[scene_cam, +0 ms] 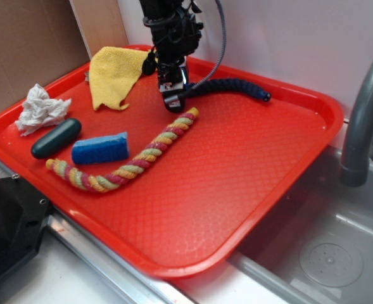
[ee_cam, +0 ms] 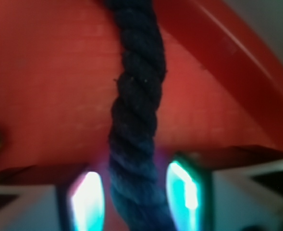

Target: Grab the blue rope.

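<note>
Pincer [scene_cam: 172, 101] lowered around the middle part of the blue rope [scene_cam: 233, 86], at the back of a red tray [scene_cam: 192, 209]. The rope runs away from the pincer to its right along the tray's far rim, ending in a bound tip.

Progress: approach and descent look complete. In the wrist view the rope [ee_cam: 136, 120] passes straight down between the two fingers [ee_cam: 182, 192], which stand open around it with a gap showing at its left side; the pincer reads as not yet pinching the rope. The grip is still to be closed. The rope appears to lie on the tray along its whole length, so what is left, by this reading, is to close the fingers on the rope and lift.

Exterior view only: the wider layout. In front of the pincer lies a multicoloured rope [scene_cam: 132, 161]; further to its left and front, a blue sponge [scene_cam: 99, 149], a dark oval object [scene_cam: 56, 138] and crumpled white paper [scene_cam: 40, 109]; a yellow cloth [scene_cam: 115, 76] lies just to the left. A sink [scene_cam: 325, 253] and faucet [scene_cam: 360, 107] lie well off to the right.

Wrist view only: the rope centred between the fingers, its twist, and the tray rim beyond. The exterior view hides the fingertips behind the pincer body.
</note>
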Motion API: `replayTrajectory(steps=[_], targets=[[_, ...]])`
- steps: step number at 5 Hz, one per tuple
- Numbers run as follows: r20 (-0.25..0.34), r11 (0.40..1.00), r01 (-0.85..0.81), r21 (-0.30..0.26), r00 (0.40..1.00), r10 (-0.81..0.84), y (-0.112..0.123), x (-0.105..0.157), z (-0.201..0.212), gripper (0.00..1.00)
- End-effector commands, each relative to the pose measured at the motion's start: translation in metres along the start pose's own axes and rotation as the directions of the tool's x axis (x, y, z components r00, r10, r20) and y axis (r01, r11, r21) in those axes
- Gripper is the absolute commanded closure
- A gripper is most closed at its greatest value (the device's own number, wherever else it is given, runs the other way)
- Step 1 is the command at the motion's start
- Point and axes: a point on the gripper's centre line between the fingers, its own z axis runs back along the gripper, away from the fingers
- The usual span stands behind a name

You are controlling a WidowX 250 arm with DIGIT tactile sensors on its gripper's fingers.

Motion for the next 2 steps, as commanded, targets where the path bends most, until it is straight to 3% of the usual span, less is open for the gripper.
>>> replayTrajectory(steps=[1,2], targets=[[0.102,0.985,-0.136,0.107,0.987,0.125,-0.016,-0.005,0.067,1.00],[0.178,0.973,-0.168,0.160,0.974,0.139,-0.028,-0.005,0.104,1.00]])
